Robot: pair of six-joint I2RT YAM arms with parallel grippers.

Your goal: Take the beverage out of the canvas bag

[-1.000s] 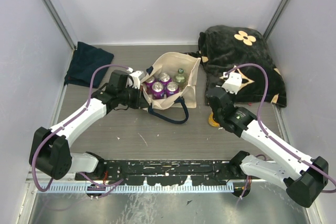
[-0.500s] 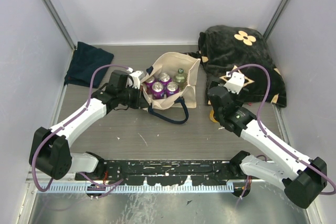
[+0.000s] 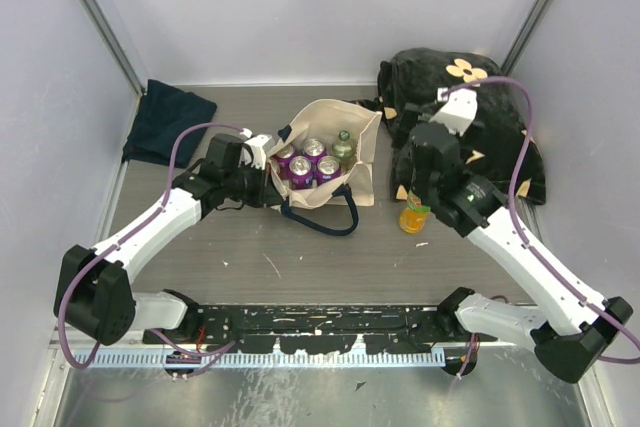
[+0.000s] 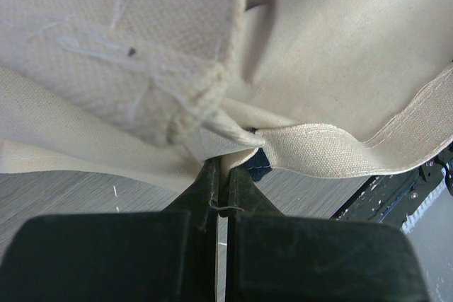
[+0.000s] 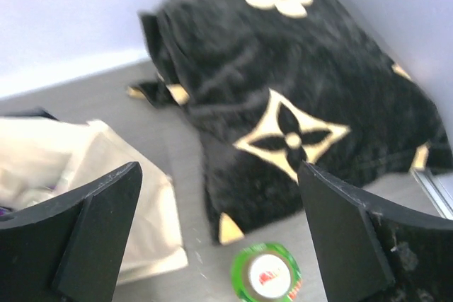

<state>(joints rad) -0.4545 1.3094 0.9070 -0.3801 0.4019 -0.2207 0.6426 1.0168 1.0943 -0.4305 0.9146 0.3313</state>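
left tool (image 4: 221, 172) | clamped on canvas bag (image 4: 340, 68) rim | grey table (image 4: 78, 197) below

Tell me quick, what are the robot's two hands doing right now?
Left gripper: closed, pinching the rim of the boxy cream canvas bag.
Right gripper: open, holding nothing.

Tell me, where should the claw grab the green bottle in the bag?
Grab the bottle by its neck, from straight above. It stands upright in the bag, cans close beside it, canvas walls around, so only its top is free.
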